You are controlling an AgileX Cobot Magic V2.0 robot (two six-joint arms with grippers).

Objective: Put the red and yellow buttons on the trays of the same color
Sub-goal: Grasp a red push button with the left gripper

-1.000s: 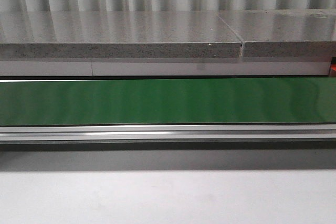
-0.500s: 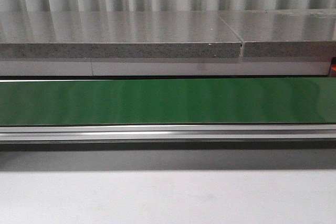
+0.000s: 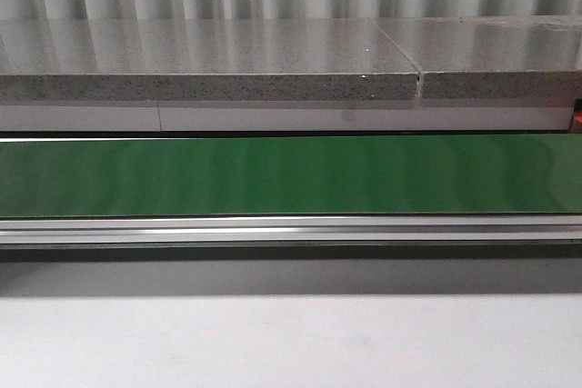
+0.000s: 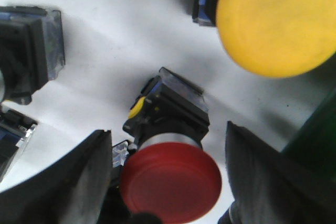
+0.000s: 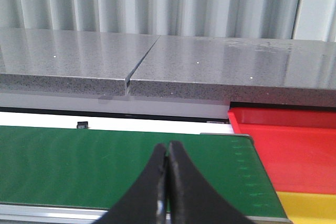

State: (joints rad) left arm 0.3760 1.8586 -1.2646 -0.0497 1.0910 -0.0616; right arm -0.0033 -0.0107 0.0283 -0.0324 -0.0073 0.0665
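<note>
- Red round-capped push button (image 4: pixel 170 179) with a black square body lies on its side on the white counter (image 4: pixel 121 40), directly between the two dark fingers of the left tool (image 4: pixel 168 182).
- Left tool is spread wide: one finger (image 4: pixel 79 182) stands to one side of the red cap and the other finger (image 4: pixel 273 182) to the opposite side, neither visibly touching it, so nothing is gripped yet.
- Long axis of the button, from cap to body, runs away from the tool and across the line between the fingers, so by my judgement closing would pinch the cap at its rim.
- Yellow round-capped push button (image 4: pixel 275 22) lies farther out beyond the fingers, apart from the red one; another black switch block (image 4: pixel 29 51) sits off beyond the other finger.
- Right tool (image 5: pixel 168 182) is pressed together with nothing between its tips, hovering over the green conveyor belt (image 5: pixel 105 166).
- Red plastic tray (image 5: pixel 294 145) and yellow plastic tray (image 5: pixel 310 205) sit just past the belt's end, nearer the right arm.
- Left arm is plainly the nearer one to the red button.
- Front view shows only belt and a grey stone ledge (image 3: pixel 209 61); no arm appears there.
</note>
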